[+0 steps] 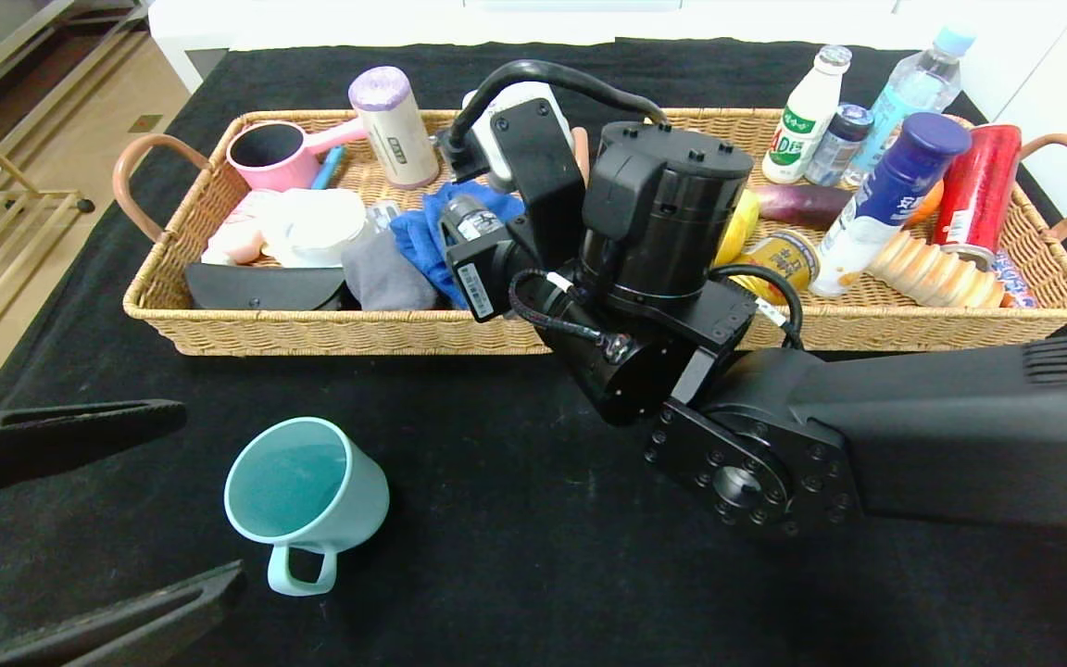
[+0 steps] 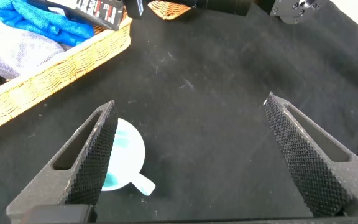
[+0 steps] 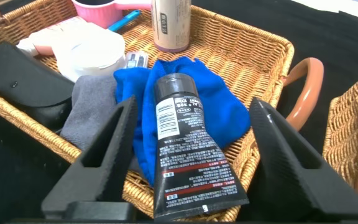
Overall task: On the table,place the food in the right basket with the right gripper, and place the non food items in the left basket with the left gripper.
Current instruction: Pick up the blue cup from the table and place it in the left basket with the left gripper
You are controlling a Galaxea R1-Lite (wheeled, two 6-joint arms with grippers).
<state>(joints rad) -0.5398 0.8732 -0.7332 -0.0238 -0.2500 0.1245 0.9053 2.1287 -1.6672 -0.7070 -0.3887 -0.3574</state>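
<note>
A teal mug (image 1: 307,491) stands upright on the black table, handle toward me; it also shows in the left wrist view (image 2: 126,155). My left gripper (image 1: 209,491) is open and empty just left of the mug (image 2: 190,102). My right gripper (image 3: 192,104) is open over the right end of the left basket (image 1: 330,333). A black tube (image 3: 182,149) lies between its fingers, resting on a blue cloth (image 3: 222,106) and the basket rim, with a gap to each finger. In the head view the tube (image 1: 473,255) shows beside the wrist.
The left basket holds a pink scoop (image 1: 274,153), a roll of bags (image 1: 393,125), a white bowl (image 1: 311,227), a black case (image 1: 260,287) and a grey cloth (image 1: 385,278). The right basket (image 1: 941,324) holds bottles, a red can (image 1: 978,190) and bread (image 1: 932,269).
</note>
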